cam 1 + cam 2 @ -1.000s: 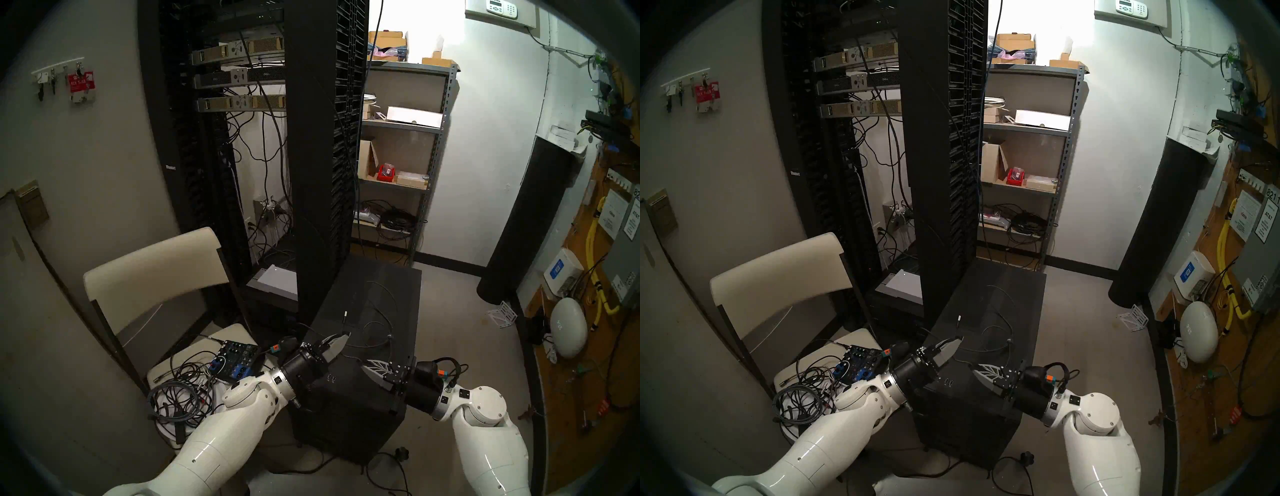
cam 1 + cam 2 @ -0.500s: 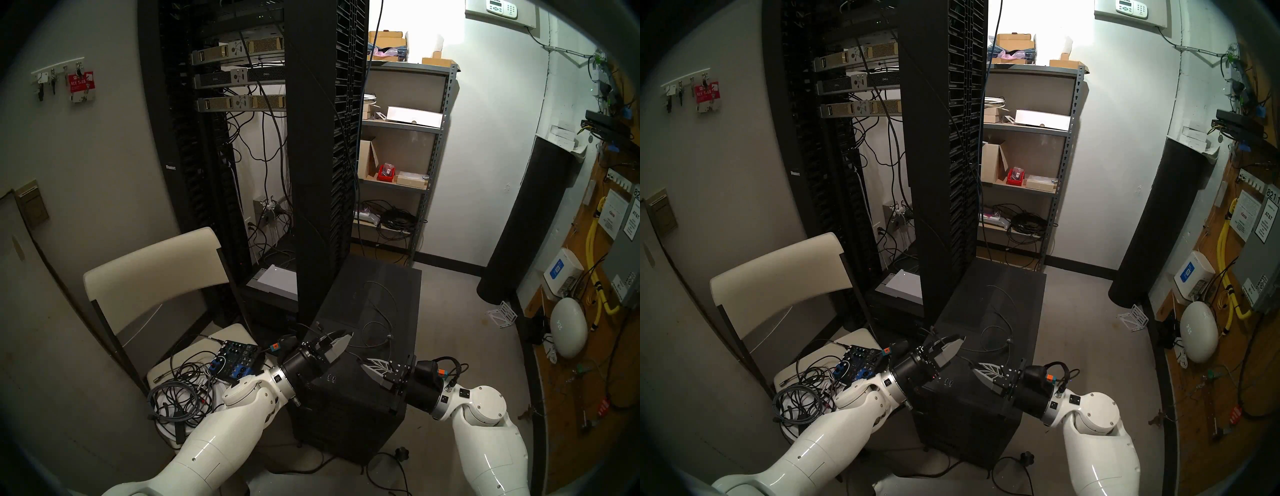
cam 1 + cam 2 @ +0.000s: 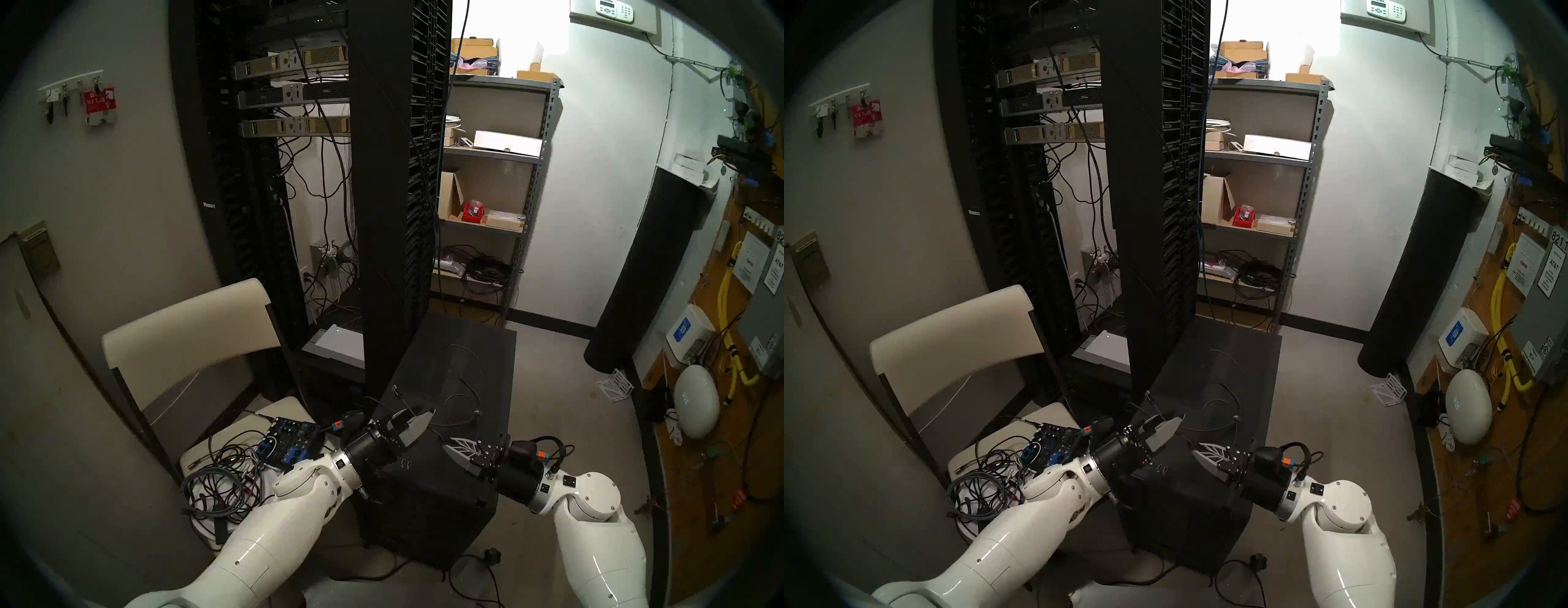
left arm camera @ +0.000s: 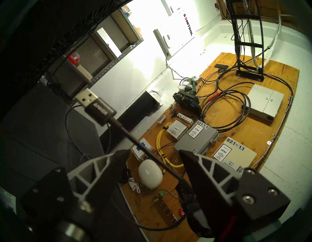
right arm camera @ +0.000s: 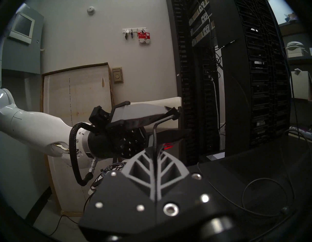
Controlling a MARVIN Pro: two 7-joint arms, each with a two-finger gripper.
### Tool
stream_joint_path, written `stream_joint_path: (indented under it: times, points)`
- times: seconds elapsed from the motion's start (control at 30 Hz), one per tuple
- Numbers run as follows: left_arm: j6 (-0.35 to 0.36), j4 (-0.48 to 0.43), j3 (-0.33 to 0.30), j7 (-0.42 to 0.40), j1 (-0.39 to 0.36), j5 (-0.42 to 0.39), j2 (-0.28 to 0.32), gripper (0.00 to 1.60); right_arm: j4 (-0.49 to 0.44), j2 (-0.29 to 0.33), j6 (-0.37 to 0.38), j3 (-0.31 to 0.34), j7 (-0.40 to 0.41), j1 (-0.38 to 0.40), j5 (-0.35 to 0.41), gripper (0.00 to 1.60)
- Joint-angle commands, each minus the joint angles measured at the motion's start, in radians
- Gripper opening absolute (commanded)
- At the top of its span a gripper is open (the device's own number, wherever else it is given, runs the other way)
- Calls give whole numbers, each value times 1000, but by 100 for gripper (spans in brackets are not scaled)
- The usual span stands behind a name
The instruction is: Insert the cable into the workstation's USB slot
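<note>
The black workstation (image 3: 441,492) stands on the floor between my arms, and its pair of USB slots (image 3: 406,463) sits on the front top edge. The thin cable (image 3: 466,382) loops over its top, with a small clip (image 3: 478,411) along it. My right gripper (image 3: 445,446) is shut on the cable (image 5: 154,135), which rises from its fingers and bends toward my left gripper (image 5: 175,112). My left gripper (image 4: 153,152) is open. The cable runs between its fingers, and the silver plug (image 4: 86,98) sticks out beyond them, up and left of the gripper (image 3: 426,412).
A tall black server rack (image 3: 394,212) stands right behind the workstation. On the left, a white chair (image 3: 186,327) holds a heap of cords (image 3: 220,488) and a mixer (image 3: 288,441). A black cylinder (image 3: 649,271) and a white dome (image 3: 695,401) are at the right.
The plug end has swung from straight above my left gripper's tips to up and left of them. My left gripper's fingers look a little further apart. The right arm has hardly moved.
</note>
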Motion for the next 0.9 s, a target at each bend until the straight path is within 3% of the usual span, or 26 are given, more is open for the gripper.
stream_joint_path:
  times: [0.0,0.33,0.57,0.63,0.83,0.87]
  points:
    - [-58,-61,4,-10,7,51,35,160,-10,0,23,7,-10,12,6,0]
    - [-77,-79,-32,-22,33,70,80,160,-1,3,56,23,-7,24,19,0]
    - [-224,-79,-10,-16,29,263,132,160,-2,0,79,36,0,30,27,0]
    - [-226,-89,-24,-7,30,324,130,160,-4,0,85,38,3,31,28,0]
    - [-353,-97,-19,60,4,483,126,160,-15,-5,113,42,16,27,31,0]
    - [-345,-101,-21,66,-1,508,126,160,-18,-5,115,42,17,26,31,0]
